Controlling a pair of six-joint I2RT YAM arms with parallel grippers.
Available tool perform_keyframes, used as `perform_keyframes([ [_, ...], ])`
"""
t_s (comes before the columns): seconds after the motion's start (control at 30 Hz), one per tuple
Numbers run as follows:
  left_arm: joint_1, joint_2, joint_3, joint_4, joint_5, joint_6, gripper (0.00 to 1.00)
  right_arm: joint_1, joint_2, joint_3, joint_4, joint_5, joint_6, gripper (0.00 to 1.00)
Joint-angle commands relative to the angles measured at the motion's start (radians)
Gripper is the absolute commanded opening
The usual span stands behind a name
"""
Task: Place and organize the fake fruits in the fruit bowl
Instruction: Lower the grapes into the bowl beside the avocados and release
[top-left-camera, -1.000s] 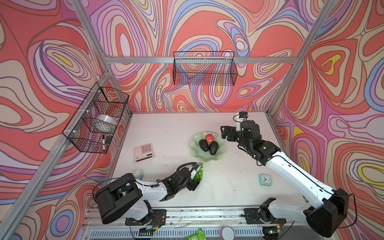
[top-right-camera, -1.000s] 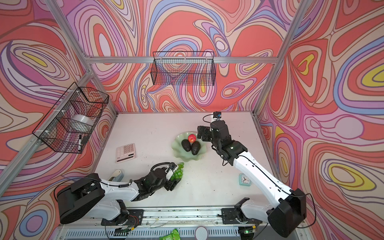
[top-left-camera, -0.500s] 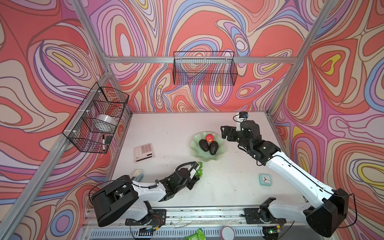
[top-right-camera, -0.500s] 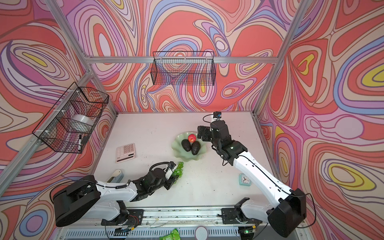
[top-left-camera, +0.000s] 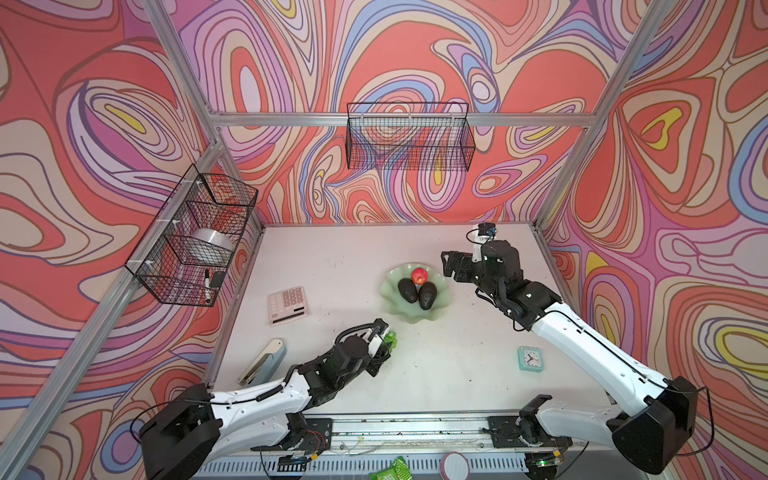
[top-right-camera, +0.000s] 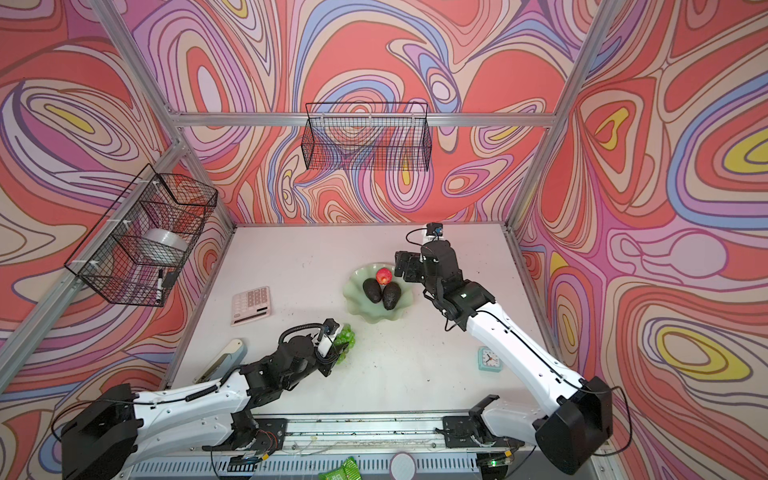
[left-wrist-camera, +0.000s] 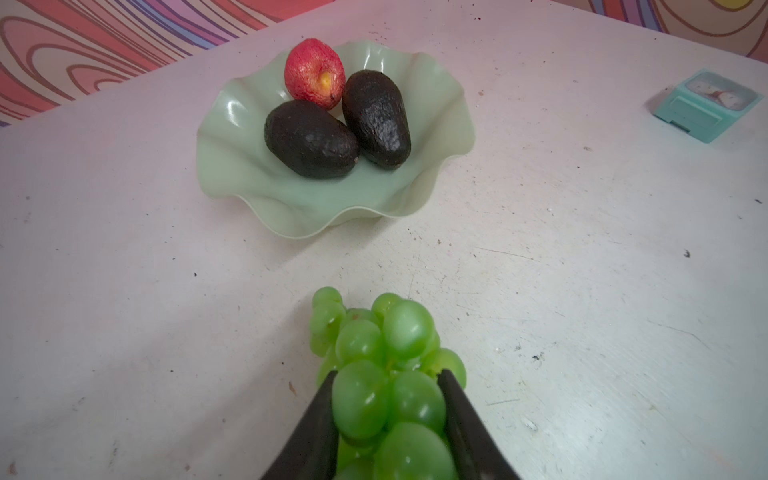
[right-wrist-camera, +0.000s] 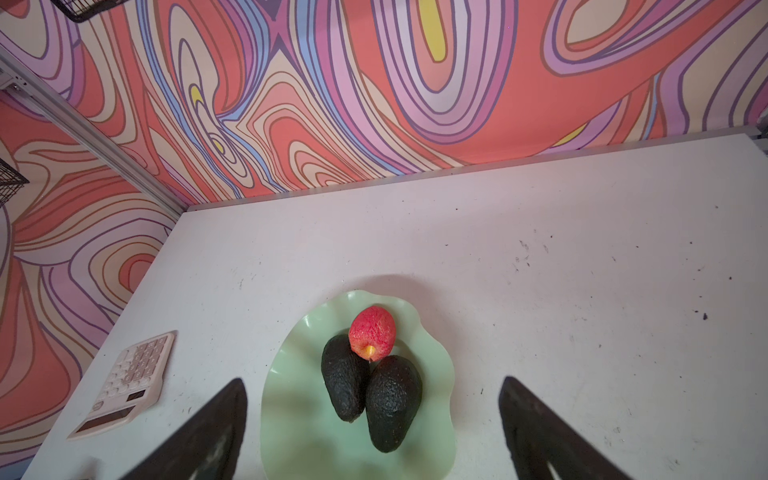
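The pale green fruit bowl (top-left-camera: 390, 309) (top-right-camera: 354, 305) (left-wrist-camera: 232, 162) (right-wrist-camera: 291, 419) stands mid-table. In it lie two dark avocados (top-left-camera: 407, 290) (top-left-camera: 427, 295) (left-wrist-camera: 311, 139) (left-wrist-camera: 376, 118) side by side, with the red apple (top-left-camera: 419, 276) (top-right-camera: 384, 276) (left-wrist-camera: 314, 73) (right-wrist-camera: 372, 332) behind them. The green grapes (top-left-camera: 391, 338) (top-right-camera: 347, 336) (left-wrist-camera: 386, 332) are near the table in front of the bowl. My left gripper (top-left-camera: 384, 348) (left-wrist-camera: 386, 378) is shut on the bunch, one finger on each side. My right gripper (top-left-camera: 451, 266) (right-wrist-camera: 374, 380) hovers open beside the bowl, holding nothing.
A pink calculator (top-left-camera: 286, 305) lies left of the bowl and a stapler (top-left-camera: 262, 361) lies near the left edge. A mint clock (top-left-camera: 530, 358) sits at the front right. Black wire baskets (top-left-camera: 409, 137) (top-left-camera: 195, 237) hang on the back and left walls.
My left gripper's fingers have closed onto the grapes, which they only straddled a second ago. The right arm has not moved.
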Motion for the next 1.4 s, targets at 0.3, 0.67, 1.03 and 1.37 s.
perform_keyframes([
  [0.3,0.044,-0.012,0.296,-0.082,-0.087,0.15,0.42,-0.005,-0.001,-0.017,0.017,0.007,0.009,0.97],
  [0.67,0.146,0.36,0.48,0.151,-0.029,0.112,0.42,-0.007,-0.077,-0.038,-0.025,0.05,-0.016,0.97],
  [1.03,0.159,0.651,0.564,0.394,-0.102,0.052,0.45,-0.009,-0.142,-0.052,-0.059,0.073,-0.043,0.97],
  [1.37,0.159,0.733,0.549,0.461,-0.134,-0.006,0.55,-0.009,-0.153,-0.068,-0.064,0.072,-0.057,0.98],
])
